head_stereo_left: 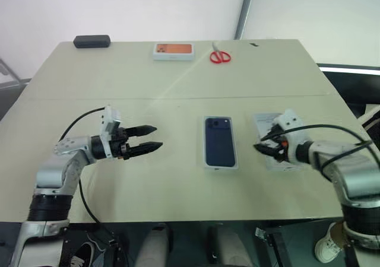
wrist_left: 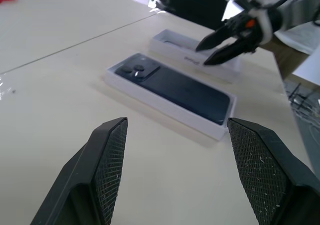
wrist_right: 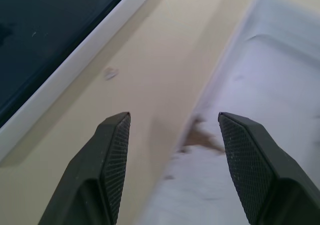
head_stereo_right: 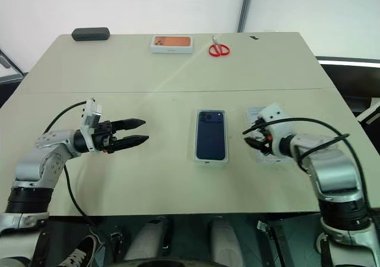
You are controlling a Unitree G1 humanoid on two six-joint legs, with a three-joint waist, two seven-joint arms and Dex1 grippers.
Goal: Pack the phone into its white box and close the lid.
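the phone [head_stereo_left: 219, 141] lies flat, back up, inside the white box [head_stereo_left: 221, 165], in the middle of the tabletop [head_stereo_left: 178, 89] between the two arms. its long axis runs away from the robot, with the camera cluster at the far end. it looks already seated in the tray, so by my reading the packing half is done and the lid is what remains.

the lid [wrist_left: 172, 41] lies inside-up just to the right of the box, close beside it but not touching, its long side roughly parallel to the phone's. the right gripper [head_stereo_left: 262, 148] hovers directly over the lid's near part, tilted downward, fingers partly open and holding nothing. in the right wrist view its fingertips straddle the lid's edge nearest the box.

the left gripper [head_stereo_left: 153, 137] sits well off to the left of the box, pointing level toward it, also partly open and empty.

so the right arm is plainly the nearer one to the lid. the coming move, as i judge it, turns on gripping the lid across its short width, then flipping it and carrying it leftward over the box.

further back lie a black case [head_stereo_left: 92, 41], an orange-topped box [head_stereo_left: 174, 50] and red scissors [head_stereo_left: 220, 56], all well apart from the work.
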